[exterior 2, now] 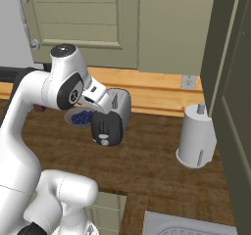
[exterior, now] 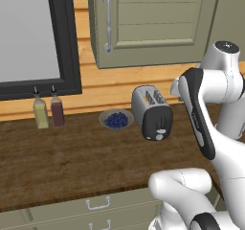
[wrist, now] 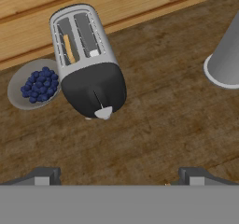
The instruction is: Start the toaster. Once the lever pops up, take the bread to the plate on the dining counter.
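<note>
On the dark wooden table (exterior: 72, 162) we see, from the left, two small bottles (exterior: 48, 110), one yellowish and one dark red, against the wall. Next stands a grey bowl of blueberries (wrist: 33, 84). Just beside it sits the small rounded silver toaster (wrist: 86, 59) with its black end panel, a thin tan bread slice (wrist: 69, 48) upright in one slot and the pale grey lever (wrist: 103, 112) low on the panel. Our gripper (wrist: 119, 176) hovers above the table short of the toaster, jaws spread wide and empty. Farther right stands a white paper-towel roll (exterior 2: 196, 136).

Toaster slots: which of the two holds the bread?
The slot nearer the blueberry bowl: a tan slice edge shows in it; the toaster's other slot looks empty.
</note>
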Available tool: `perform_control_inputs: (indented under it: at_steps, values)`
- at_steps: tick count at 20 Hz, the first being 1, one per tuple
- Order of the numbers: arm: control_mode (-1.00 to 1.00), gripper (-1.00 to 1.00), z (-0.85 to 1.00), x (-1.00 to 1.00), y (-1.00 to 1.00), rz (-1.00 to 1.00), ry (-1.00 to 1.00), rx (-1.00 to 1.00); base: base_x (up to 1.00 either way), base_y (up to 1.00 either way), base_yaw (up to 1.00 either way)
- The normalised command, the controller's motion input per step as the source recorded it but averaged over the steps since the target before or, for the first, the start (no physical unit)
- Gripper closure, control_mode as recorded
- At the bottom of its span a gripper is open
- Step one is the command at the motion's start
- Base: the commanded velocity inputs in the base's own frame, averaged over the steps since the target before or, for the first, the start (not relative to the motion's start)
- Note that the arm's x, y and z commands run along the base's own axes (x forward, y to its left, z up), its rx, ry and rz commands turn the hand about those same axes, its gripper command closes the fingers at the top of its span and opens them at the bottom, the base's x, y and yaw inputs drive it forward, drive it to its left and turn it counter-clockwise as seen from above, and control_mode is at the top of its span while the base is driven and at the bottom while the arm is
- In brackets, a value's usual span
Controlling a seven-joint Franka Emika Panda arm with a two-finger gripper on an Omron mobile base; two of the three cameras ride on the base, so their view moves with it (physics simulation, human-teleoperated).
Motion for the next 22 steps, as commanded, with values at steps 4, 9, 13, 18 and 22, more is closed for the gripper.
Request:
perform_control_inputs:
  at_steps: [4, 9, 13, 18, 22]
  values:
    - [-1.0, -1.0, 0.0, 0.0, 0.0, 0.0, 0.0, 0.0, 0.0, 0.0, 0.0]
    - [-1.0, -1.0, 0.0, 0.0, 0.0, 0.0, 0.0, 0.0, 0.0, 0.0, 0.0]
    - [-1.0, -1.0, 0.0, 0.0, 0.0, 0.0, 0.0, 0.0, 0.0, 0.0, 0.0]
    - [-1.0, -1.0, 0.0, 0.0, 0.0, 0.0, 0.0, 0.0, 0.0, 0.0, 0.0]
    - [-1.0, -1.0, 0.0, 0.0, 0.0, 0.0, 0.0, 0.0, 0.0, 0.0, 0.0]
